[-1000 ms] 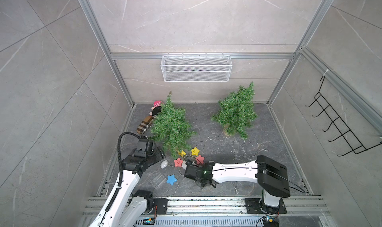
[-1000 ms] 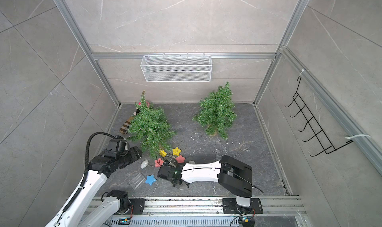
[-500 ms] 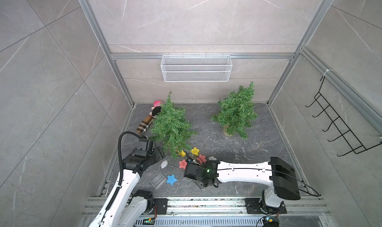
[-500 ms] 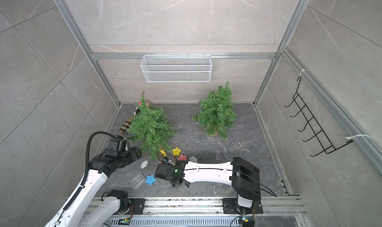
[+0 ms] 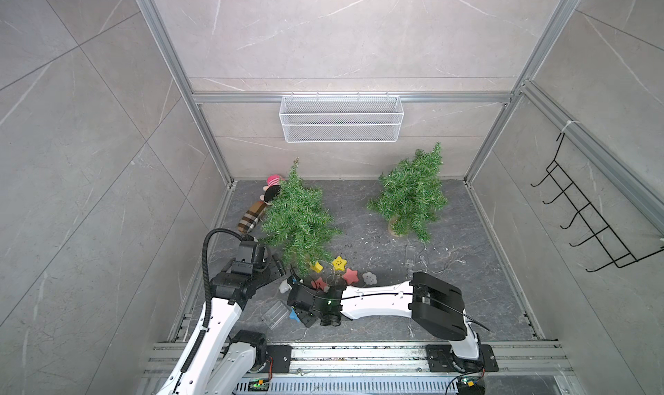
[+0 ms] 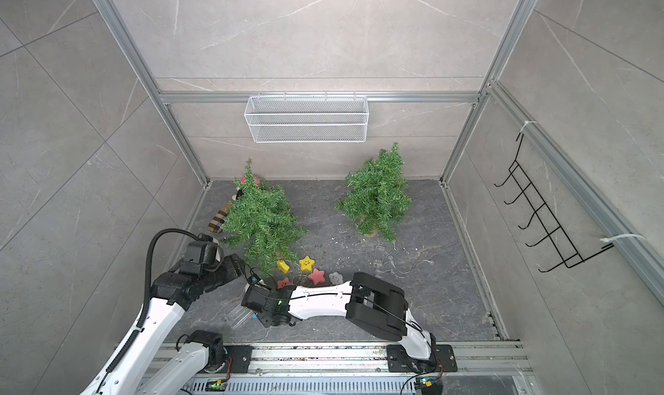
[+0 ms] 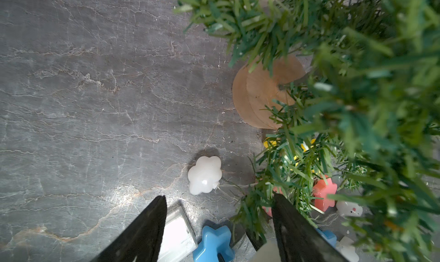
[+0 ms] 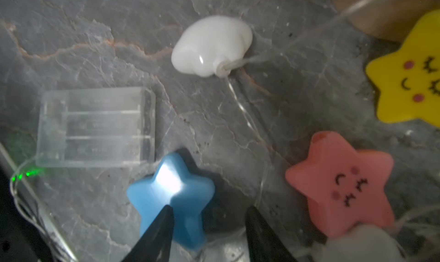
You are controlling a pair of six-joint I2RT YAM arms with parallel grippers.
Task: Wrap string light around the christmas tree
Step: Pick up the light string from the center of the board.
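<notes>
With the left gripper (image 7: pixel 219 196) and right gripper (image 8: pixel 210 208) both spread and empty above the string light (image 5: pixel 350 275), which lies at the nearer Christmas tree's (image 5: pixel 298 220) 5 o'clock, a pinch on its slick blue star (image 8: pixel 171 189) may squirt it aside or snag the thin wire (image 8: pixel 240 105).

Bright even light; blurred wrist views; glare on blue star (image 8: pixel 170 177)

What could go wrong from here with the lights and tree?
The right gripper hovers open over the blue star-shaped light; its thin clear wire loops among other lights, so lifting could snag or drag the clear plastic battery box. The left gripper sits among low branches of the green artificial tree and might tip it.
</notes>
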